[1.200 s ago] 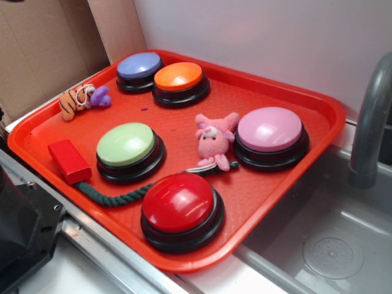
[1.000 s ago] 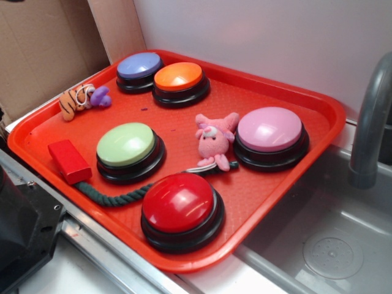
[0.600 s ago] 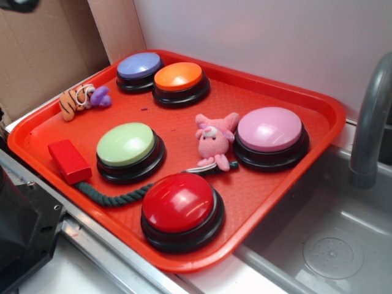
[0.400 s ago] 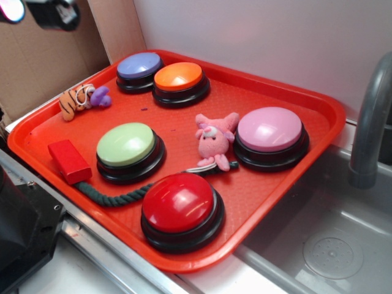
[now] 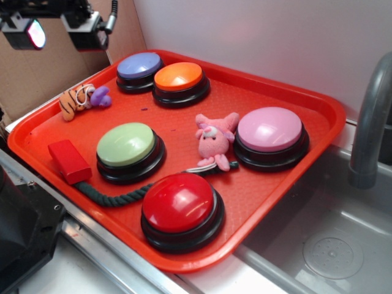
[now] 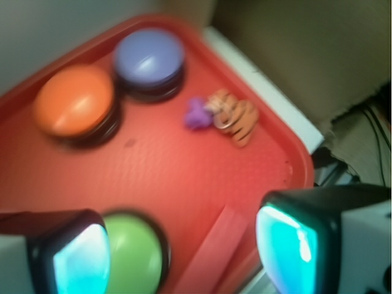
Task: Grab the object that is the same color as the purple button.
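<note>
Red tray (image 5: 318, 104): purple lump (image 5: 101, 96) touches tiger toy (image 5: 75, 101).

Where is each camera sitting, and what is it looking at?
Exterior: off to the side and above, looking down across the red plastic tray; the gripper shows at the top left, with its jaws spread.
Wrist: on the arm, looking down between the two glowing fingertips at the tray's corner; the picture is blurred.
Shared: the round purple button, the round orange button, the striped orange plush tiger and the tiny purple lump beside it.
</note>
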`<state>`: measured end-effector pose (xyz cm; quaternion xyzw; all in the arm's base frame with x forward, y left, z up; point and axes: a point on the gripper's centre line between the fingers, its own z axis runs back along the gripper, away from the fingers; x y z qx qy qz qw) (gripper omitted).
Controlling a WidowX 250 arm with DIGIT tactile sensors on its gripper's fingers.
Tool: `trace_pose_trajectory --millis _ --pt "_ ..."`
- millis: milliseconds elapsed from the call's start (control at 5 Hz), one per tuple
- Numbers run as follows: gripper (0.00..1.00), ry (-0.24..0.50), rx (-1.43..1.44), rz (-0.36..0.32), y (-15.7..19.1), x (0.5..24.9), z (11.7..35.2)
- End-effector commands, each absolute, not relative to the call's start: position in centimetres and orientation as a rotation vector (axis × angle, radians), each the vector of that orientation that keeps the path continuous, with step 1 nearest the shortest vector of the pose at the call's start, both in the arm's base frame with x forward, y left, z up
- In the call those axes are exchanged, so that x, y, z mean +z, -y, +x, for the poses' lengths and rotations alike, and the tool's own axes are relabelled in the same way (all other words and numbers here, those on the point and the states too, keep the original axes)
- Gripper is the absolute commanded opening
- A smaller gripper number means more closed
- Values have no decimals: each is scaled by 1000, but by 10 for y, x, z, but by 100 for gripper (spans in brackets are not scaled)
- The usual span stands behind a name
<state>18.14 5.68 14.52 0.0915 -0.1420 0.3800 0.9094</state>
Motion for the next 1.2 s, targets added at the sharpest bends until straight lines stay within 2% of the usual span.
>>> trace_pose_trajectory --millis 0,400,600,800,1000 --pt "100 433 1020 253 -111 126 200" --pt "100 428 1119 252 -137 91 215" --pt "100 414 1122 235 -141 71 220" --pt "100 398 1109 246 -143 58 224" --pt "100 394 1119 226 -147 47 228"
